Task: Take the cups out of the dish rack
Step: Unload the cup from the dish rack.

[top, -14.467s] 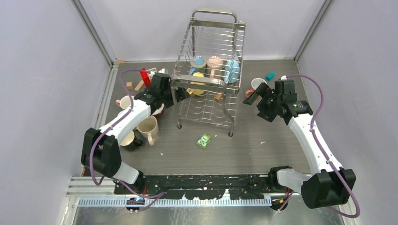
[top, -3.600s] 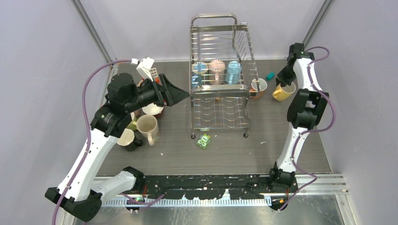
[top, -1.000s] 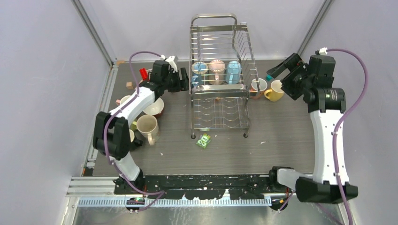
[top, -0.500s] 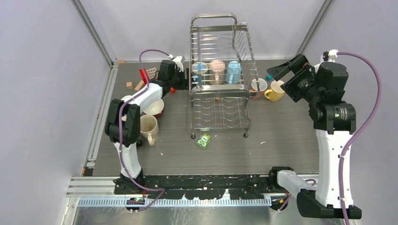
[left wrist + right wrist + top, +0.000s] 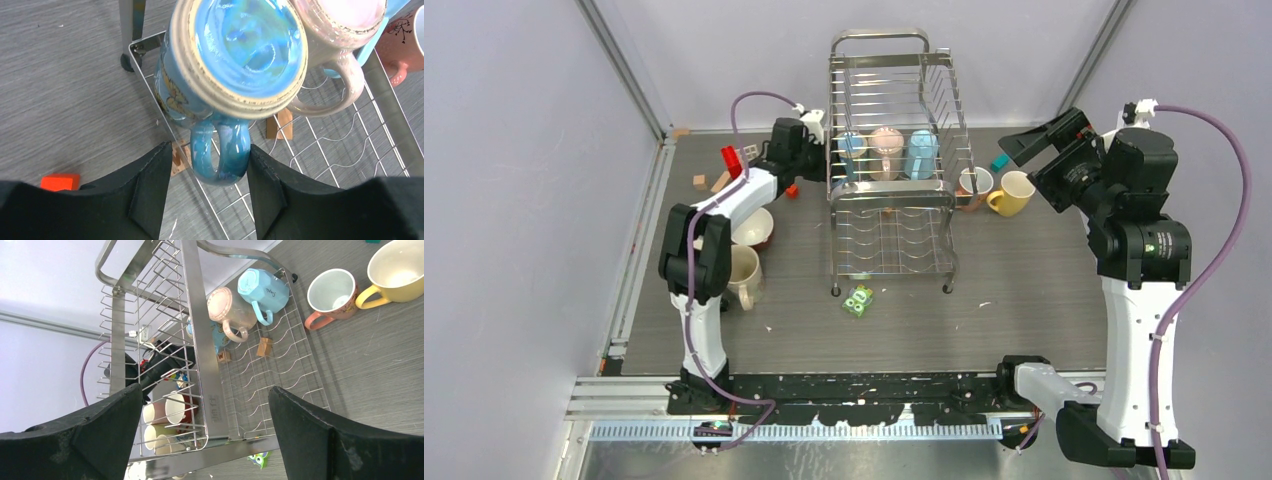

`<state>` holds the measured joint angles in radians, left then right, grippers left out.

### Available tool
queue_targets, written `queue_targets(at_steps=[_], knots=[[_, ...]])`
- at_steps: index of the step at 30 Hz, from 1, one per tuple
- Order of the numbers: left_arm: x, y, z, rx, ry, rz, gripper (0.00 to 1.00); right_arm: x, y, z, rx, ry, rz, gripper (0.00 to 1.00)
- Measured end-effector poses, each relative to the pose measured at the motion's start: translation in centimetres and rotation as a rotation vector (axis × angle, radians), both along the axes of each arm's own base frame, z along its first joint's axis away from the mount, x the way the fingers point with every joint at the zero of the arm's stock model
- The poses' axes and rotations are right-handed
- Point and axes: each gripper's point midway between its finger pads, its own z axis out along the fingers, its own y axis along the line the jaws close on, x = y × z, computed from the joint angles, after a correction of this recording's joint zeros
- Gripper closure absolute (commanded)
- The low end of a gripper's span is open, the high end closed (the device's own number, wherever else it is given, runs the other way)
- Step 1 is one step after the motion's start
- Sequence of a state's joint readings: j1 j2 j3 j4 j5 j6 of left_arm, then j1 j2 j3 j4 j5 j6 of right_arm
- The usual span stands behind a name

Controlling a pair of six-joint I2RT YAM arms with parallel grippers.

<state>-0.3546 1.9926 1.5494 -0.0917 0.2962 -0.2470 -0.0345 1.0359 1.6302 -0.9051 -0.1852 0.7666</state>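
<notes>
1. The dish rack (image 5: 889,150) stands upright at the far middle of the surface (image 5: 1024,290).
2. Three cups lie in a row on its lower tier: a blue mug (image 5: 235,55) at the left end, a pink mug (image 5: 340,20) touching it, and a light blue mug (image 5: 262,287) beyond.
3. The left claw (image 5: 206,185) is at the rack's left side, jaws parted moderately. The blue mug's handle sits between its fingers. Contact with the handle cannot be confirmed.
4. The right claw (image 5: 204,390) is raised to the right of the rack, jaws spread wide and holding nothing.
5. Already on the surface just right of the rack are a salmon mug (image 5: 972,182) and a yellow mug (image 5: 1012,193), both upright.
6. Left of the rack stand a cream mug (image 5: 742,272) and a dark red mug (image 5: 754,228).
7. A green packet (image 5: 858,300) lies in front of the rack. An orange block (image 5: 60,181) lies near the left claw.
</notes>
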Motion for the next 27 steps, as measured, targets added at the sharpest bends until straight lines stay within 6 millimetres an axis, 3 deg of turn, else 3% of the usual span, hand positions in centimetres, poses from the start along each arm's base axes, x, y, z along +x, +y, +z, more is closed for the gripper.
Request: queue_targets(at_steps=[8, 27], knots=[[0.3, -1.4, -0.9, 0.05, -0.008, -0.035, 0.49, 0.8, 0.0, -0.5, 0.001, 0.02, 0.0, 0.0], [0.0, -2.1, -2.9, 0.189, -0.011, -0.026, 0.64, 1.2, 0.2, -0.9, 0.004, 0.023, 0.011, 0.0]])
